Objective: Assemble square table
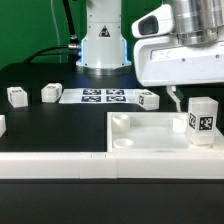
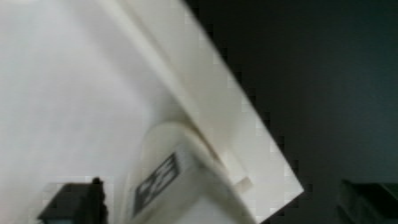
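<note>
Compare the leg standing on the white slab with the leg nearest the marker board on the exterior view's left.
The standing leg is upright on the white slab; the loose leg sits low on the black table, seemingly on its side. The standing leg is at the open pincer; the loose leg is far from it. Both are white with black-and-white tags.

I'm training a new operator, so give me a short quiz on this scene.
1. True or false: a leg stands upright on the square tabletop.
2. The gripper is: A open; B shut on a leg; C shut on nothing.
3. In the exterior view, on which side of the marker board does only one loose leg lie?
Key: 1 true; 2 A; 3 the exterior view's right.
</note>
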You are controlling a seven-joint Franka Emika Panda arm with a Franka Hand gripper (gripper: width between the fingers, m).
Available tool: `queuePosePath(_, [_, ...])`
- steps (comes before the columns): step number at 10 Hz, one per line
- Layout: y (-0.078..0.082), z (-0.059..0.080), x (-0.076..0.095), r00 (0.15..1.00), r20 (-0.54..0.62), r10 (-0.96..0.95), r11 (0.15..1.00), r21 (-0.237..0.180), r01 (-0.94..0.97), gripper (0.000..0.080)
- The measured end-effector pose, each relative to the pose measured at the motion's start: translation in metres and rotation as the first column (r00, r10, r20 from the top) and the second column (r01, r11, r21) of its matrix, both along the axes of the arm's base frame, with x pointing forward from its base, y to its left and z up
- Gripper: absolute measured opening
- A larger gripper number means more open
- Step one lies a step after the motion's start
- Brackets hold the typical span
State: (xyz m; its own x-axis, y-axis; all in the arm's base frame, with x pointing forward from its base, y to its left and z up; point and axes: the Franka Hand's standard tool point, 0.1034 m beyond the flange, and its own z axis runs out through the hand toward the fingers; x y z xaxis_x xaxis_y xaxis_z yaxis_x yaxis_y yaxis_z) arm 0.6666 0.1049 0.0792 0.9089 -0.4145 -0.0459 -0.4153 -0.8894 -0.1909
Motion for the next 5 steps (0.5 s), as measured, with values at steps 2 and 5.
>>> queuePosePath(2, [-0.0123,-0.0006,0.0049,0.958,0.04,0.283,0.957,-0.079,-0.279,0.0649])
queuePosePath(5, [-0.006,-0.003,0.0049,0.883,0.053,0.466,0.88,-0.133,-0.456,0.0649])
